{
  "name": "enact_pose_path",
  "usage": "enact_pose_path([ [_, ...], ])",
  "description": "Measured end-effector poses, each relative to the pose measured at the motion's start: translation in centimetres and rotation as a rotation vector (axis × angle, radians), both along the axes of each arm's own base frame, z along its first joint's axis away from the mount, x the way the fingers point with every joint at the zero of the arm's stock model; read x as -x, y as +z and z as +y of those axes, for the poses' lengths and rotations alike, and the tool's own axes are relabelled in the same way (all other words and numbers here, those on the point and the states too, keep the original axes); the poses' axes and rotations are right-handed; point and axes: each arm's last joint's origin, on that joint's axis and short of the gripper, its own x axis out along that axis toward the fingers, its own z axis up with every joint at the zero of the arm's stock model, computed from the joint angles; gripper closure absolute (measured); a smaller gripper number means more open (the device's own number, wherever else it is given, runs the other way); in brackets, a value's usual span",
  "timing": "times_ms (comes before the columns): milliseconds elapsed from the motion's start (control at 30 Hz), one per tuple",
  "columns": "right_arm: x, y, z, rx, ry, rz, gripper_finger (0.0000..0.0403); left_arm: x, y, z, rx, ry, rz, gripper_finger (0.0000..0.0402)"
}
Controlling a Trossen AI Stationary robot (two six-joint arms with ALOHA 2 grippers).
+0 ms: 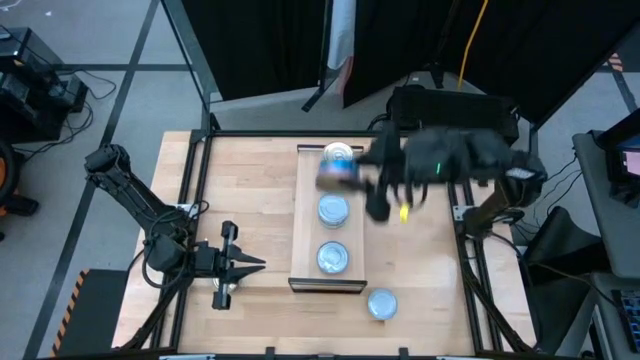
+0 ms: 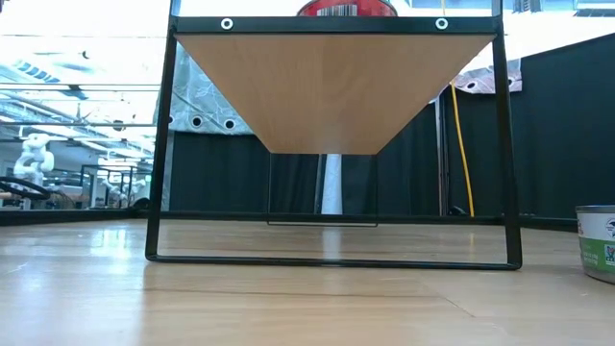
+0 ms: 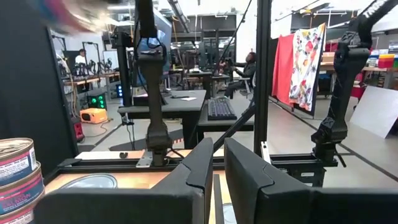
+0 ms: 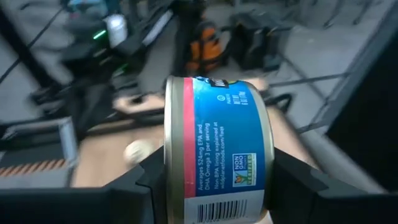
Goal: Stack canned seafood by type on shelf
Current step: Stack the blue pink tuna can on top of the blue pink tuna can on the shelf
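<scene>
The shelf (image 1: 302, 230) is a narrow light-wood board on a black frame, running from the table's far side to its near side. Silver-topped tins (image 1: 333, 210) (image 1: 333, 257) and a far one (image 1: 340, 153) sit on it. Another tin (image 1: 382, 303) rests on the tabletop near the shelf's near right corner. My right gripper (image 1: 342, 178) is blurred above the shelf's far part, shut on a blue-labelled tin (image 4: 217, 143). My left gripper (image 1: 258, 265) is almost shut and holds nothing, left of the shelf's near end, pointing at it. My right gripper pinches the blue tin between its two fingers (image 4: 140, 183), one on each flat end (image 4: 169, 155). The tin lies on its side in the hold, its blue and red label wall facing the wrist camera. It is lifted clear of the shelf.
The shelf stands raised on a black frame (image 2: 161, 144), with open room beneath it. In the left wrist view a stack of tins (image 3: 15, 177) stands close by my left gripper. Black frame rails (image 1: 200, 200) border the tabletop; bare wood lies left and right of the shelf.
</scene>
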Motion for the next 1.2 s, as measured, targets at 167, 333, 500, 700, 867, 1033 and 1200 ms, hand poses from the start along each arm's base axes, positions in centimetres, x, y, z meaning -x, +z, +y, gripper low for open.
enact_pose_path([
  [167,1.9,1.4,-4.7,0.024,-0.049,-0.026,0.0217,0.0,0.0,0.0,0.0,0.0,0.001,0.0359],
  [333,3.1,1.1,-7.0,0.025,-0.121,0.046,0.0217,0.0,0.0,0.0,-0.003,0.0,0.001,0.0359],
  [500,3.5,-0.2,-7.7,-0.001,-0.159,0.148,0.0216,0.0,0.1,0.0,-0.034,0.01,-0.006,0.0359],
  [700,3.0,-3.0,-7.0,-0.025,-0.146,0.188,0.0216,0.2,0.5,0.3,-0.052,0.03,-0.025,0.0359],
  [867,1.9,-7.9,-6.9,-0.027,-0.132,0.03,0.0216,0.4,0.7,0.5,-0.067,0.039,-0.032,0.0359],
  [1033,1.2,-11.9,-8.0,-0.059,-0.149,-0.378,0.0216,0.5,0.8,0.6,-0.064,0.039,-0.035,0.0359],
  [1200,1.7,-15.3,-9.4,-0.21,-0.199,-0.637,0.0216,0.5,0.8,0.6,-0.064,0.039,-0.034,0.0359],
])
